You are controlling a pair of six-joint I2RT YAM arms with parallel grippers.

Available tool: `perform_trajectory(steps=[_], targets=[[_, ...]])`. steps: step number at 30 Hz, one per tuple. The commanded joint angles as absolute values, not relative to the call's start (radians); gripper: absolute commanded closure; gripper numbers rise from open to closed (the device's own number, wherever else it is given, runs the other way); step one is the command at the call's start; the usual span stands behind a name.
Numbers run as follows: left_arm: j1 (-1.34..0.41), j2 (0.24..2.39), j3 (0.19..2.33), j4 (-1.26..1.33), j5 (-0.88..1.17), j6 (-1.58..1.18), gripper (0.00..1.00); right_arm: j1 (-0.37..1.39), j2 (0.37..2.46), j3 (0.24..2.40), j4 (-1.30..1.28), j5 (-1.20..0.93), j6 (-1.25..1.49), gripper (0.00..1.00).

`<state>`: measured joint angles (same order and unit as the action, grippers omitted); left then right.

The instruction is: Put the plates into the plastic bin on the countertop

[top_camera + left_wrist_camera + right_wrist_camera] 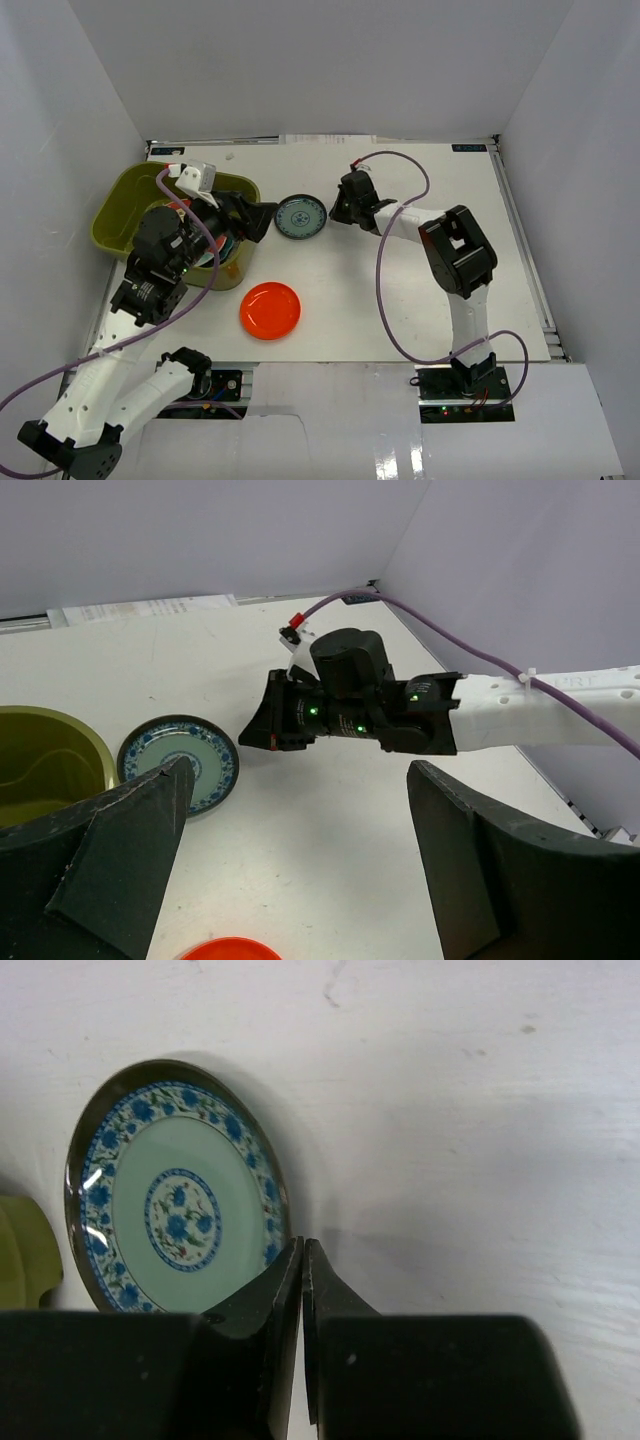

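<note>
The small teal patterned plate lies flat on the white countertop, just right of the olive-green bin. The plain orange-red plate lies nearer the front. My right gripper is shut and empty, its tips at the patterned plate's right rim. My left gripper is wide open and empty at the bin's right edge, above the table; its fingers frame the patterned plate and the orange-red plate's edge. My left arm hides most of the bin's inside.
White walls enclose the table on three sides. A strip of paper lies along the back wall. My right arm reaches across the table's middle with its purple cable looping forward. The bin's corner shows beside the patterned plate.
</note>
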<state>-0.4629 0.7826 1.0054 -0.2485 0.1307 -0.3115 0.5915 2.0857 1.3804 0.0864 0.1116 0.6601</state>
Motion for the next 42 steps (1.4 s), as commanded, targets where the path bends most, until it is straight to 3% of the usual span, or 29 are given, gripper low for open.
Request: perform_trajectory(steps=[1, 8, 12, 14, 17, 25, 28, 29, 42], targets=[[-0.474, 0.776, 0.994, -0.224, 0.12, -0.316, 0.02, 0.571, 1.963, 1.3, 0.211, 0.161, 0.703, 0.92], [-0.482, 0.784, 0.968, -0.21, 0.109, -0.325, 0.02, 0.565, 1.75, 1.238, 0.207, 0.146, 0.612, 0.89], [-0.482, 0.778, 0.96, -0.21, 0.129, -0.344, 0.02, 0.569, 1.857, 1.289, 0.12, 0.098, 0.609, 0.43], [-0.482, 0.779, 0.957, -0.221, 0.143, -0.353, 0.02, 0.572, 1.899, 1.292, 0.129, 0.083, 0.633, 0.35], [-0.482, 0.773, 0.956, -0.261, 0.153, -0.371, 0.02, 0.574, 1.983, 1.348, 0.118, 0.057, 0.653, 0.33], [-0.482, 0.738, 0.914, -0.317, 0.15, -0.387, 0.02, 0.592, 2.16, 1.434, 0.15, -0.044, 0.748, 0.55], [-0.482, 0.736, 0.914, -0.328, 0.149, -0.391, 0.02, 0.594, 2.194, 1.428, 0.205, -0.066, 0.813, 0.78], [-0.482, 0.736, 0.919, -0.333, 0.149, -0.391, 0.02, 0.589, 2.186, 1.413, 0.216, -0.043, 0.825, 0.92], [-0.482, 0.776, 1.041, -0.252, 0.138, -0.362, 0.02, 0.549, 1.599, 1.112, 0.353, 0.107, 0.681, 0.92]])
